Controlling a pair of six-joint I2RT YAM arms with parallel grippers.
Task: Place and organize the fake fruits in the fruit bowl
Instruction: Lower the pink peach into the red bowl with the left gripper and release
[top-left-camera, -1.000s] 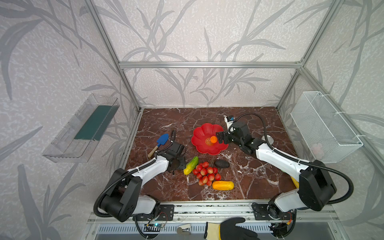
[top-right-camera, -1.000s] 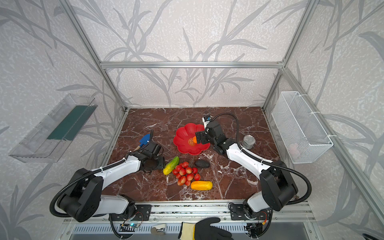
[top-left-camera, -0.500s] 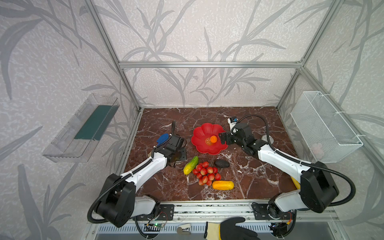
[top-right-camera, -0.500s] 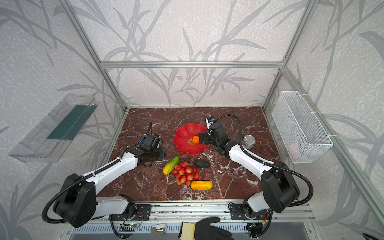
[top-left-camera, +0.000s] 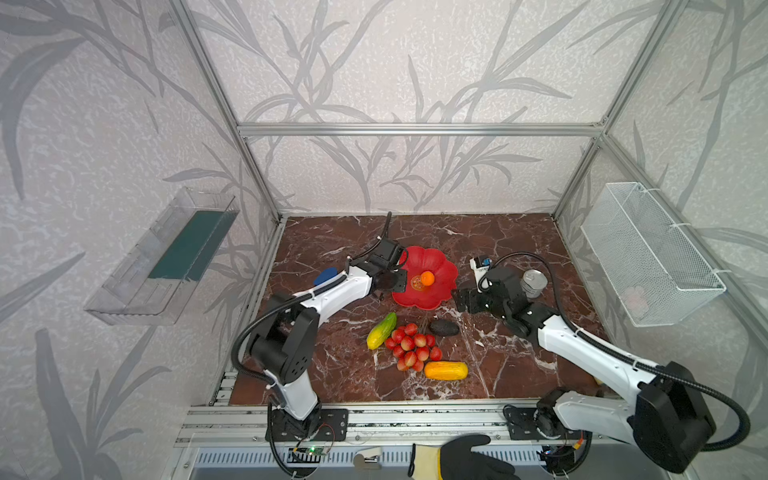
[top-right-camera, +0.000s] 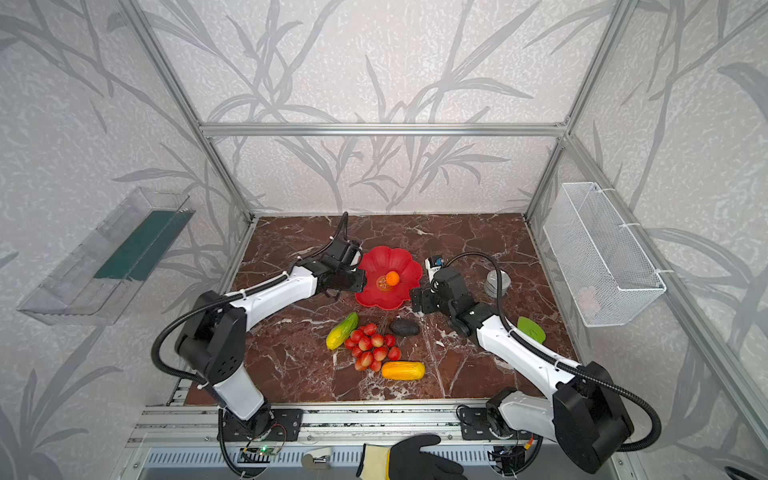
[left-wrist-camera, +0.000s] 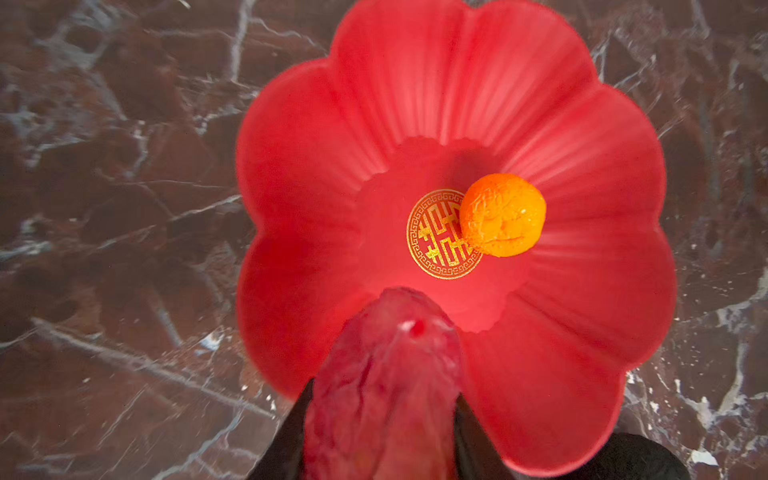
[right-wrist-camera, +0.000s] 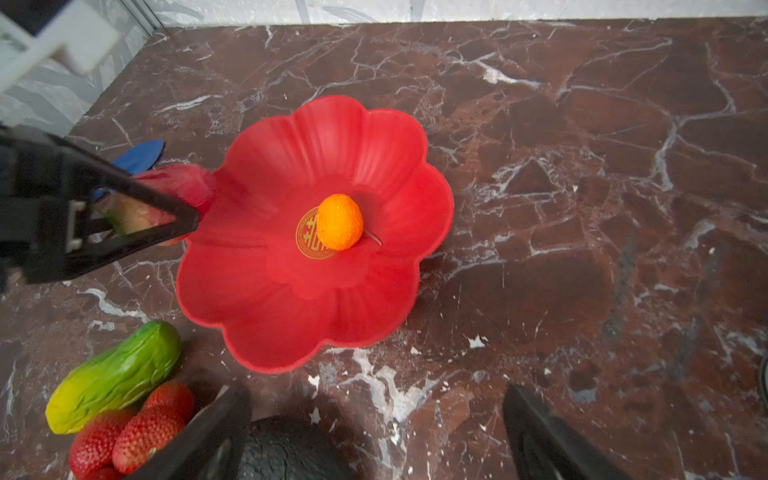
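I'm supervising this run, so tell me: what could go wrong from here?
The left gripper holds the red fruit at the rim of the bowl, not over its middle; dropped here, it might roll out. Dropped further in, it could knock the orange. The open right gripper sits close beside the bowl; both grippers might clash.

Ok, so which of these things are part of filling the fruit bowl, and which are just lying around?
Job: fruit bowl, small orange, held red-cream fruit, green-yellow oblong, red bunch, avocado, yellow-orange oblong.
Lying about: silver can, blue tool, wire basket, clear tray, empty glove.
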